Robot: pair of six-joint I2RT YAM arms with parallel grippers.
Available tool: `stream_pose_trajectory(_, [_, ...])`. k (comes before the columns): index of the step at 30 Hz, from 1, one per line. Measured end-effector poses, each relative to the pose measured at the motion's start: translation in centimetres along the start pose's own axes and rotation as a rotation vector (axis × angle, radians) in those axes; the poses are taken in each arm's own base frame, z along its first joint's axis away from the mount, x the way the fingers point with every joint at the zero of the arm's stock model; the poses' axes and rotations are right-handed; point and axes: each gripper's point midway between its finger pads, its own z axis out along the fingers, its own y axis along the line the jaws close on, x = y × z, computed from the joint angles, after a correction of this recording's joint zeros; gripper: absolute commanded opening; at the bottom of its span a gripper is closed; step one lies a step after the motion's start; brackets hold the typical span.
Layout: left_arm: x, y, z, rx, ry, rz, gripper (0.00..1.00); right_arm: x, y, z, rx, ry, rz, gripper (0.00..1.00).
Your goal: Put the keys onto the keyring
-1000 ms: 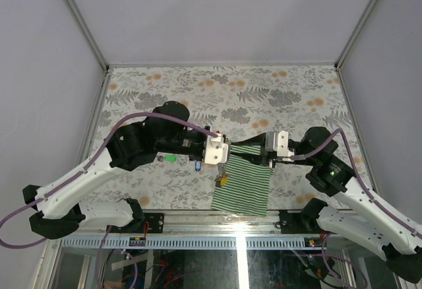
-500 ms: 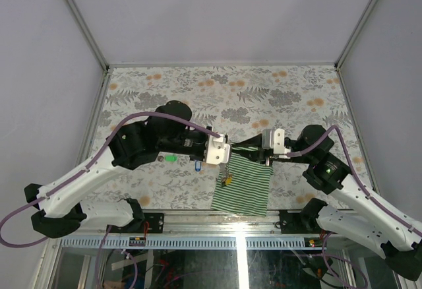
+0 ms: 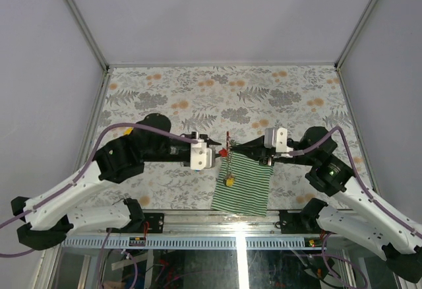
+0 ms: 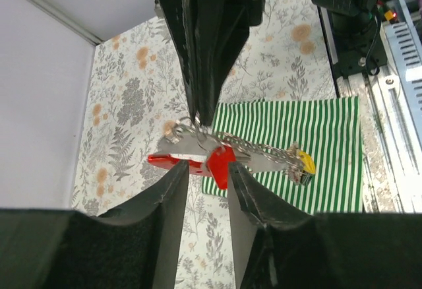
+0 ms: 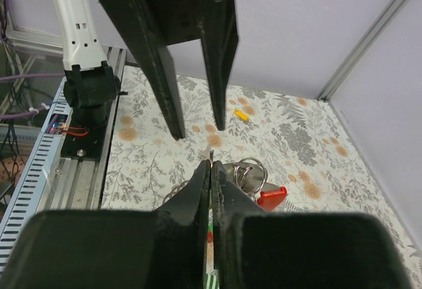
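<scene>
With only the right tool (image 5: pixel 211 165) pinched shut on the keyring (image 4: pixel 254 152), held in the air above the striped cloth (image 3: pixel 254 187), and the left tool (image 4: pixel 206 170) standing apart just beside its red clip (image 4: pixel 221 163), a slip at that thin hold could drop it, its length hanging down to the yellow-tagged key (image 3: pixel 229 181)

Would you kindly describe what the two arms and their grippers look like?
Both the left arm and right arm have white lower links, black upper segments and a purple cable looped alongside. Each wrist carries a white block; the left gripper and right gripper have slim black fingers. A green light glows on the right arm.
</scene>
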Motion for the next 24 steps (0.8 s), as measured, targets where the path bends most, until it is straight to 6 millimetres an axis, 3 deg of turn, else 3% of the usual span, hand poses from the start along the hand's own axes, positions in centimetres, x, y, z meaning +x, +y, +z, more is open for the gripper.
stream_pose_trajectory(7, [0.5, -1.1, -0.7, -0.116, -0.152, -0.075, 0.35, -0.9, -0.1, -0.6, 0.026, -0.019, -0.007, 0.0])
stream_pose_trajectory(14, [1.6, -0.9, 0.3, -0.172, -0.191, -0.134, 0.4, -0.9, 0.0, -0.6, 0.025, -0.018, 0.009, 0.0])
stream_pose_trajectory(24, [1.3, -0.4, 1.5, -0.175, -0.221, -0.161, 0.42, -0.6, 0.0, -0.4, 0.023, -0.012, 0.025, 0.0])
